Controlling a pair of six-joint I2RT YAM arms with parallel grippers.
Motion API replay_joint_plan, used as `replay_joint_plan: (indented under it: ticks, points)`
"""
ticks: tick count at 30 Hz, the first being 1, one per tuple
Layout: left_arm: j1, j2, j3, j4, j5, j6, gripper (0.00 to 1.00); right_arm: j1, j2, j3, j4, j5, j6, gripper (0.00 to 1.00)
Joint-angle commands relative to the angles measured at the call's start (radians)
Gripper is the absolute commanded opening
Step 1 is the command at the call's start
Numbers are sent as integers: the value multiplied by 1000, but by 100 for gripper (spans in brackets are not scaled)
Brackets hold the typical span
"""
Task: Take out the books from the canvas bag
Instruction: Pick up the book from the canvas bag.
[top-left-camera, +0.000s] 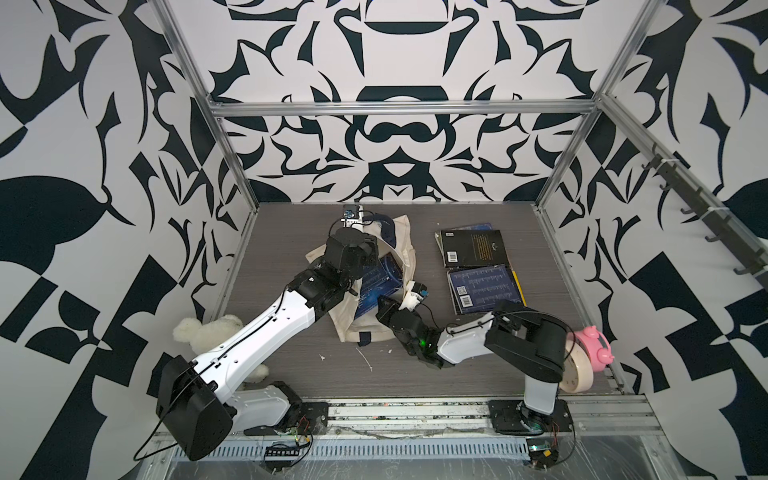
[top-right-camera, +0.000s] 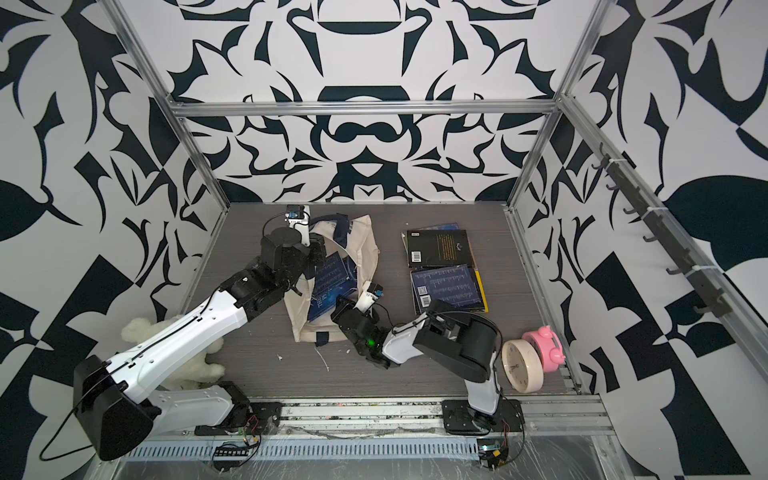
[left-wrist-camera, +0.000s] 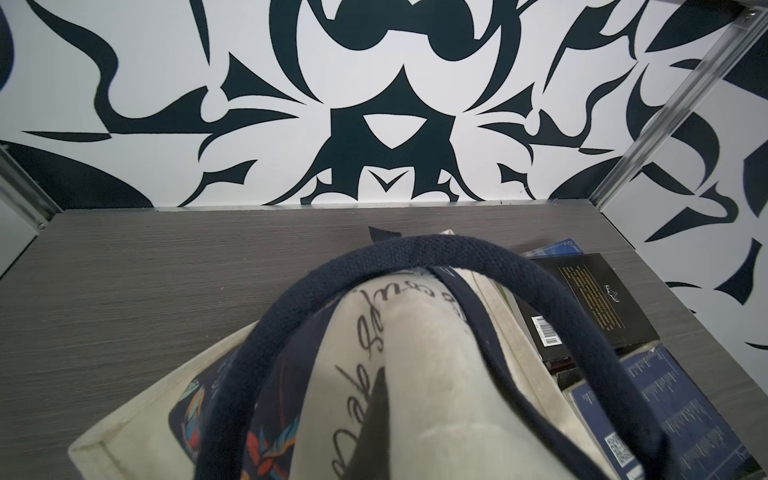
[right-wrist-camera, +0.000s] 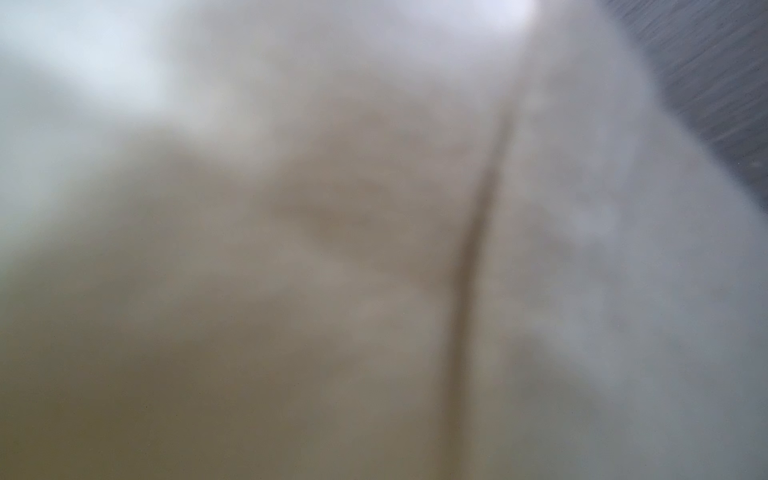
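Observation:
The canvas bag (top-left-camera: 401, 237) lies mid-table, cream with navy handles, also in a top view (top-right-camera: 365, 241). A dark blue book (top-left-camera: 380, 282) shows in its open mouth. My left gripper (top-left-camera: 369, 242) is at the bag's far end. In the left wrist view it (left-wrist-camera: 395, 399) is shut on a fold of the lettered cloth (left-wrist-camera: 436, 374), one dark finger (left-wrist-camera: 374, 419) showing. My right gripper (top-left-camera: 382, 302) sits at the book's near corner, shut; its fingertips are hidden. The right wrist view holds blurred cream cloth (right-wrist-camera: 291, 249) and a corner of the grey table. Two stacks of books lie out to the right, black (top-left-camera: 471, 248) and blue (top-left-camera: 484, 286) on top.
A white plush bear (top-left-camera: 208, 330) lies under my left arm. A cream round clock (top-left-camera: 575, 370) and a pink alarm clock (top-left-camera: 596, 345) stand behind my right arm at the right edge. White scraps (top-left-camera: 365, 357) dot the front of the table. Metal frame posts and patterned walls enclose it.

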Motion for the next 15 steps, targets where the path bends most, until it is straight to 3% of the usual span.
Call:
replay_joint_plan:
  ticks: [1,5,15]
  points:
    - [-2,3,53,46,-65,5,0,26,-154,2,-151,-58,-100,0]
    - [-3,19,57,41,-93,9,0,27,-272,-40,-264,-97,-134,0]
    - [1,87,91,-6,-101,5,0,27,-460,-110,-323,-212,-295,0]
